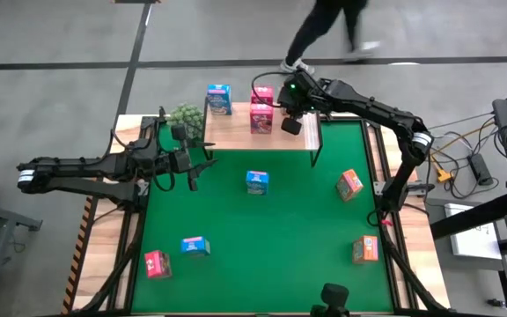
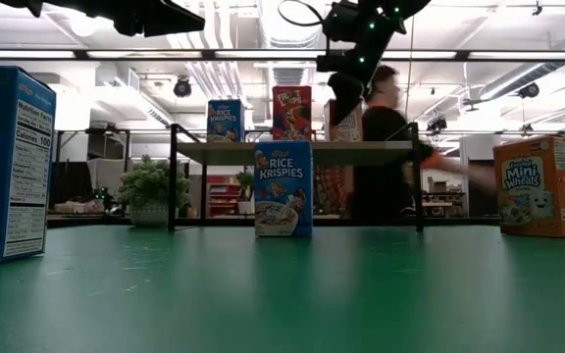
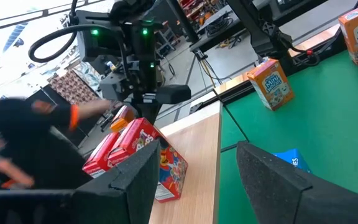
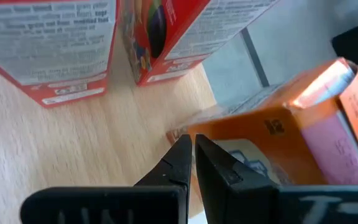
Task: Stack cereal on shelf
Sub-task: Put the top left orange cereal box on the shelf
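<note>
Behind right tool (image 1: pixel 290 124), orange box (image 4: pixel 291 143) half-hidden.

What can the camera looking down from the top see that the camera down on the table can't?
Only the high view shows the pink-red box at the table's near corner and the whole left gripper. Only the low view shows the printed fronts, like Rice Krispies and Mini Wheats. Both show the shelf, the plant and the right gripper at it.

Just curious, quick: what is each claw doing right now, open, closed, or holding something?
Left gripper: open, empty, over the green table.
Right gripper: shut, holding nothing, above the shelf beside an orange cereal box.
</note>
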Available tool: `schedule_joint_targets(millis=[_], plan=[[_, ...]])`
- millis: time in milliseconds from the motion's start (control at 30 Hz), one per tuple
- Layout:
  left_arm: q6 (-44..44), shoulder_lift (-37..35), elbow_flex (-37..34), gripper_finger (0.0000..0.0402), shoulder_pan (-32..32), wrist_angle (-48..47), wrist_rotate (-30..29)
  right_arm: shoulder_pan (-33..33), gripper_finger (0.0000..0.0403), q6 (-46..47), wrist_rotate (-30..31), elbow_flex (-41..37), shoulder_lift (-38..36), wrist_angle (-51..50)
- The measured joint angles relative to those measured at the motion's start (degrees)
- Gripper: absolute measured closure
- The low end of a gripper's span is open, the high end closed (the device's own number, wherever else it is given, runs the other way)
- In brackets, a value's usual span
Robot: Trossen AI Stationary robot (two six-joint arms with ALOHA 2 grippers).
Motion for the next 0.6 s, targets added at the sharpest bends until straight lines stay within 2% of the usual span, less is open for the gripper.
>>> schedule_joint_targets(millis=[600], plan=[[0.00, 0.01, 0.00, 0.0206, 0.00, -0.03, 0.00, 0.00, 0.0390, 0.47, 1.57, 0.00, 0.07, 1.96]])
